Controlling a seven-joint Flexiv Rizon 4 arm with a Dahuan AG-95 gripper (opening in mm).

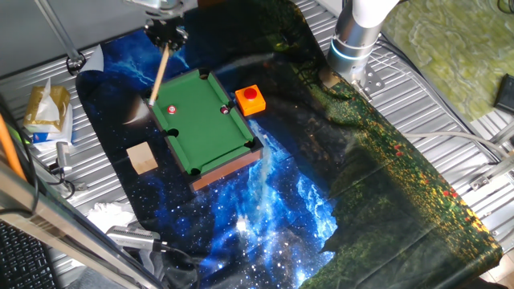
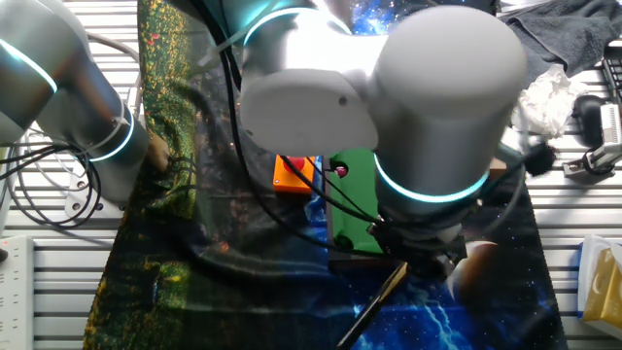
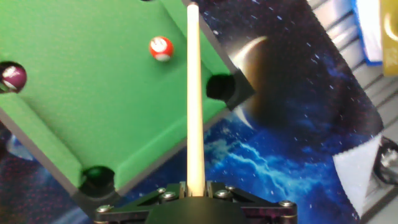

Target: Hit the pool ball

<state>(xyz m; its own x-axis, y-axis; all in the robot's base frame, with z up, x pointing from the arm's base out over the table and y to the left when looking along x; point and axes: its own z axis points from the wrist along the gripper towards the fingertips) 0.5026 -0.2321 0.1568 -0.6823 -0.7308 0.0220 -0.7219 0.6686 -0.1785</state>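
Holding the cue stick clamped in your pincer, tip aimed past the red pool ball; line not yet square.

Fingers clamping pale cue stick, red pool ball just left, maroon ball, green felt

The pool ball is a tiny bright red sphere with a white spot bearing a small mark. It rests on the felt of the green mini pool table, near one end rail and well apart from the maroon ball across the felt.
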